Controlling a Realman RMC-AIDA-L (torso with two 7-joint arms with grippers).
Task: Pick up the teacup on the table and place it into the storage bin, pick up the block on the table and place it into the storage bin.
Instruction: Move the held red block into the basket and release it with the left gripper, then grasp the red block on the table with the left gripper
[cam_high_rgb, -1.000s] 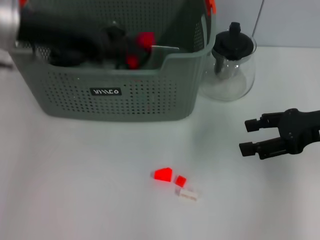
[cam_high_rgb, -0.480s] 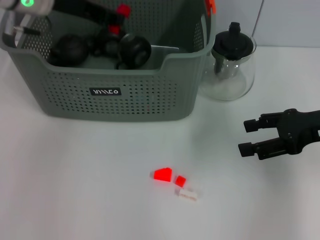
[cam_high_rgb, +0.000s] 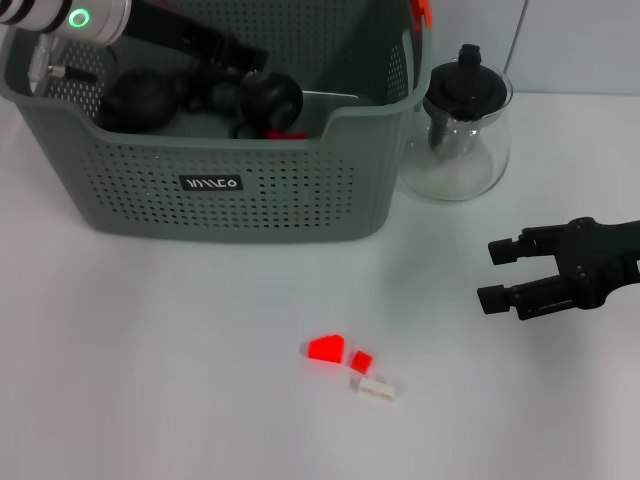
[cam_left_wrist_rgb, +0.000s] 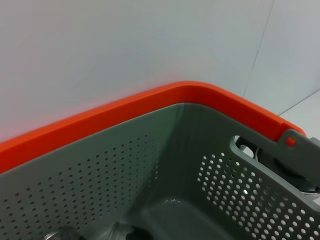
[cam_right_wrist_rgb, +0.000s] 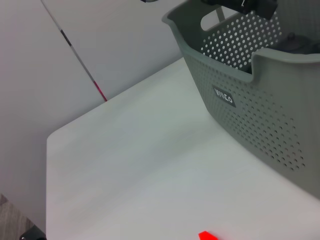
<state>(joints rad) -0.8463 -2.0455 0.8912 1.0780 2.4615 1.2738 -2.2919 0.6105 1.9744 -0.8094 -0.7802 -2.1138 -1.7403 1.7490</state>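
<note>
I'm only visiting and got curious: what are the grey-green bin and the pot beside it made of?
The bin looks like moulded plastic with a matte finish: thin walls punched with rows of small holes, plus a long orange handle. The pot appears to be clear glass, since the table shows through it, with a black lid, probably plastic.

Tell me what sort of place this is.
Probably a lab or test bench, not a home: a bare white table, plain pale walls, a basket and a few small blocks laid out before two robot arms.
</note>
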